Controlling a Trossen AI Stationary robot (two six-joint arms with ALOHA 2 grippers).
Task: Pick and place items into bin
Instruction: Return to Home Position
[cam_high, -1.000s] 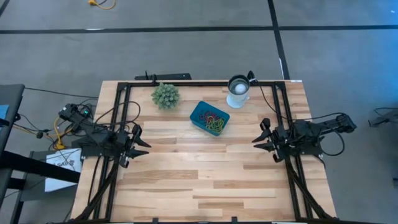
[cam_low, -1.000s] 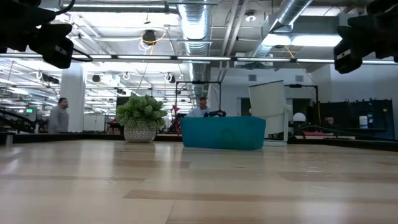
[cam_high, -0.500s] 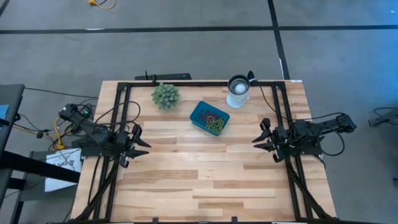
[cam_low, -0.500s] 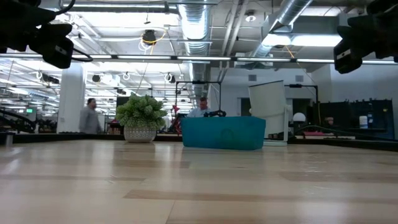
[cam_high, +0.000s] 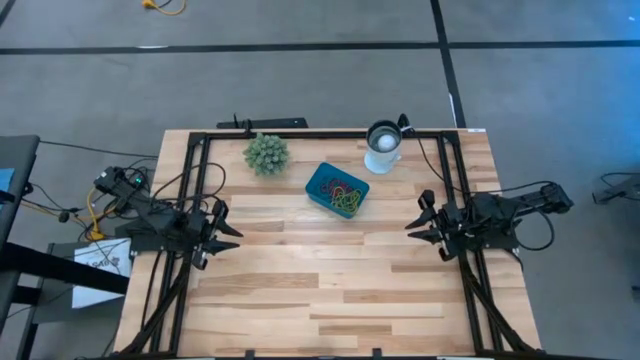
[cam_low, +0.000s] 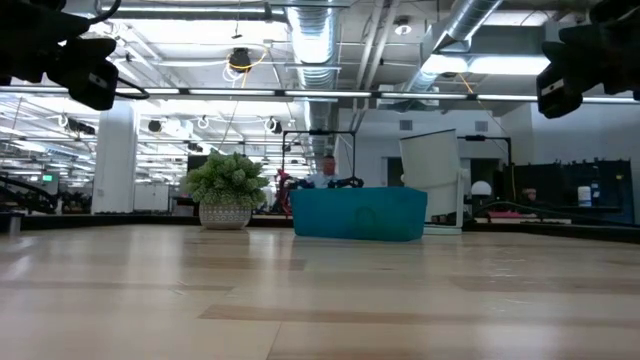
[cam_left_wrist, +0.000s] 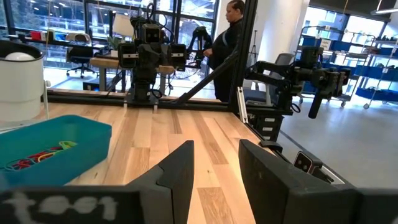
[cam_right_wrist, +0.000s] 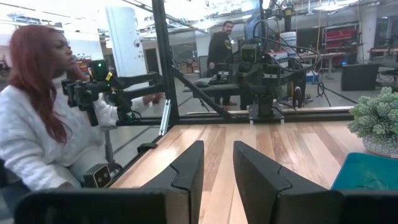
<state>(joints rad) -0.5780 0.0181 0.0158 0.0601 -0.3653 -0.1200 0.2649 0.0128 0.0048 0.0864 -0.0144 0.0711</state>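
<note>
The teal-blue bin (cam_high: 337, 189) sits on the table toward the far edge, with several coloured rubber bands (cam_high: 345, 193) lying inside it; a few show in the left wrist view (cam_left_wrist: 37, 155). My left gripper (cam_high: 228, 234) hovers open at the table's left side. My right gripper (cam_high: 415, 226) hovers open at the right side. Both are well away from the bin and hold nothing. In the low view the bin (cam_low: 360, 214) stands on the tabletop.
A spiky green plant (cam_high: 266, 153) stands left of the bin and a white cup (cam_high: 383, 145) to its right, both near the far edge. A black frame (cam_high: 300, 133) runs along the table's sides. Bare wood lies between the arms. People are in the room beyond.
Both arms and the bin have kept still. Only a person walking in the room behind the table has passed out of sight in the low view.
</note>
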